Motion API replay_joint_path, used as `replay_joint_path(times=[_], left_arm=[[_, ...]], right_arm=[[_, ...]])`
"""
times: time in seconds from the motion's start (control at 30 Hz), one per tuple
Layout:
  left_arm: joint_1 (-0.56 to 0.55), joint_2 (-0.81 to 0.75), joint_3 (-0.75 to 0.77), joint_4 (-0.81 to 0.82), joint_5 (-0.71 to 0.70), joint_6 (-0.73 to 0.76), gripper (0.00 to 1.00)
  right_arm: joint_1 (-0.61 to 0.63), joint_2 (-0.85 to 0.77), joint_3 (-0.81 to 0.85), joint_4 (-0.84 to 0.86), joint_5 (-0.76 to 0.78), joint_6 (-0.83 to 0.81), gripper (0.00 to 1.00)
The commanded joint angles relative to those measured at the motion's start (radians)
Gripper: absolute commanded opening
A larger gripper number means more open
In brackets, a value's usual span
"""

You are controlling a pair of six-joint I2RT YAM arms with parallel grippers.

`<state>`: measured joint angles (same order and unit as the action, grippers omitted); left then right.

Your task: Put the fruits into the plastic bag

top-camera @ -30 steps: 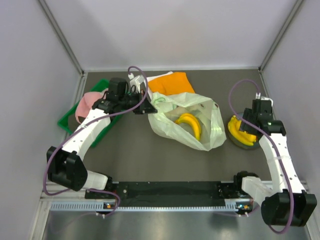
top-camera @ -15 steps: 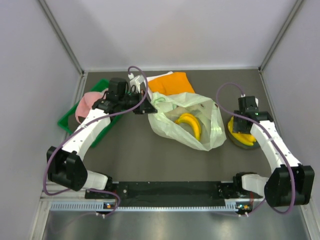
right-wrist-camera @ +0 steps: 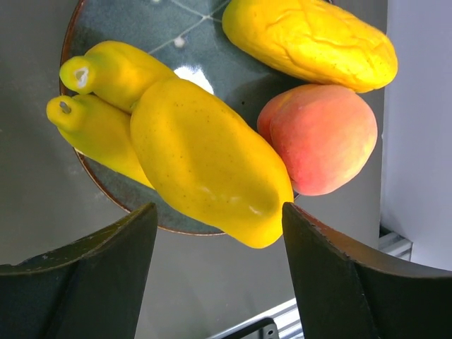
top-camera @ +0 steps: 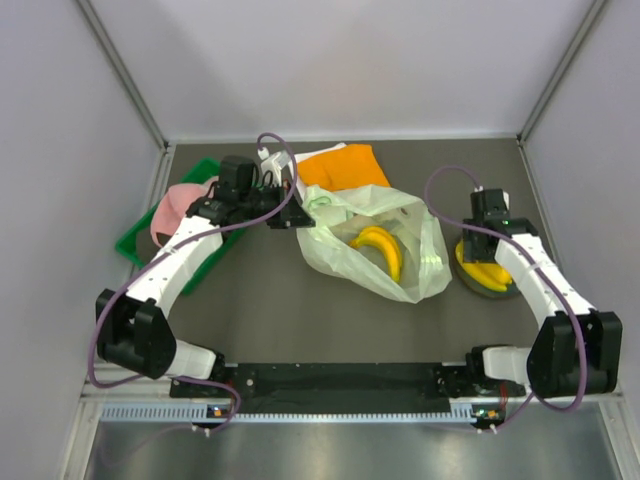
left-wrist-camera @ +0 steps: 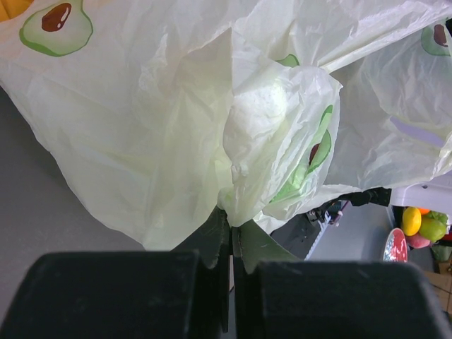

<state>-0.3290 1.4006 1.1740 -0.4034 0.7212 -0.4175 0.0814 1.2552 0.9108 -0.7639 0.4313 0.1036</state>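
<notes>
The pale green plastic bag (top-camera: 385, 235) with avocado prints lies mid-table, with one bunch of yellow bananas (top-camera: 380, 245) showing inside it. My left gripper (top-camera: 297, 212) is shut on a fold of the bag's left edge; in the left wrist view the gripper (left-wrist-camera: 232, 227) pinches the crinkled bag (left-wrist-camera: 176, 106). My right gripper (top-camera: 487, 242) is open above the blue-grey plate (top-camera: 497, 290). In the right wrist view the gripper (right-wrist-camera: 219, 209) straddles the near end of a smooth yellow fruit (right-wrist-camera: 191, 155) on the plate (right-wrist-camera: 134, 28) without touching it.
The plate also holds a wrinkled yellow fruit (right-wrist-camera: 311, 39) and a peach (right-wrist-camera: 321, 138). An orange cloth (top-camera: 343, 166) lies behind the bag. A green tray (top-camera: 140, 240) with a pink item (top-camera: 178, 205) sits at the left. Grey walls enclose the table.
My right gripper has moved down, over the plate's fruit. My left gripper and the bag have stayed put.
</notes>
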Motion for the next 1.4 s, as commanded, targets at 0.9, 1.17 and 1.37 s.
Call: replay_joint_path(times=[0.9, 1.17, 1.37], left_arm=[[0.004, -0.014, 0.003, 0.032, 0.012, 0.014, 0.0], [0.005, -0.014, 0.003, 0.031, 0.014, 0.013, 0.0], [0.004, -0.015, 0.003, 0.032, 0.014, 0.014, 0.0]], right_arm=[[0.011, 0.11, 0.039, 0.086, 0.057, -0.031, 0.76], [0.012, 0.121, 0.039, 0.086, 0.06, -0.035, 0.76], [0.012, 0.122, 0.037, 0.087, 0.052, -0.042, 0.74]])
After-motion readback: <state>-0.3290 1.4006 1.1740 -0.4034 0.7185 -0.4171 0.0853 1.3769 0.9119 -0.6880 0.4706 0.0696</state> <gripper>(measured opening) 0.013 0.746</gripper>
